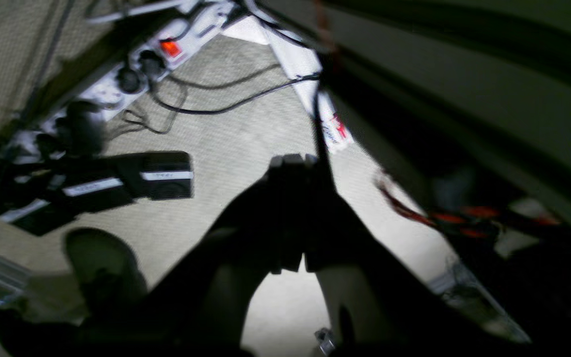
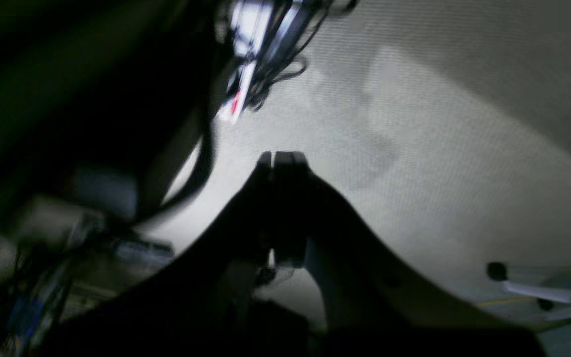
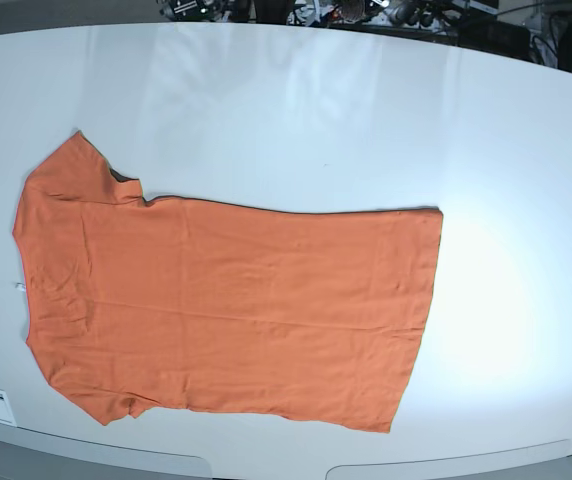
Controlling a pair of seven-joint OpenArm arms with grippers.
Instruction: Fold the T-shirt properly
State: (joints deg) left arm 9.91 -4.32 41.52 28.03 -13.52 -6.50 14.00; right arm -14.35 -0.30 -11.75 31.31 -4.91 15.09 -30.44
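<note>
The T-shirt (image 3: 226,305) lies spread flat and face down or up, I cannot tell which, on the white table (image 3: 366,110), probably laid out so that the folding can begin from a smooth shape. No fold is made yet, as I judge. Its long axis runs across the table from side to side: the collar end and both sleeves point to the left edge of the base view, the hem to the right. Neither arm is over the T-shirt. The left gripper (image 1: 293,161) and the right gripper (image 2: 283,157) are both closed on nothing, and they hang low beside the table, facing the carpet floor (image 1: 226,139) near a power strip (image 1: 156,54).
</note>
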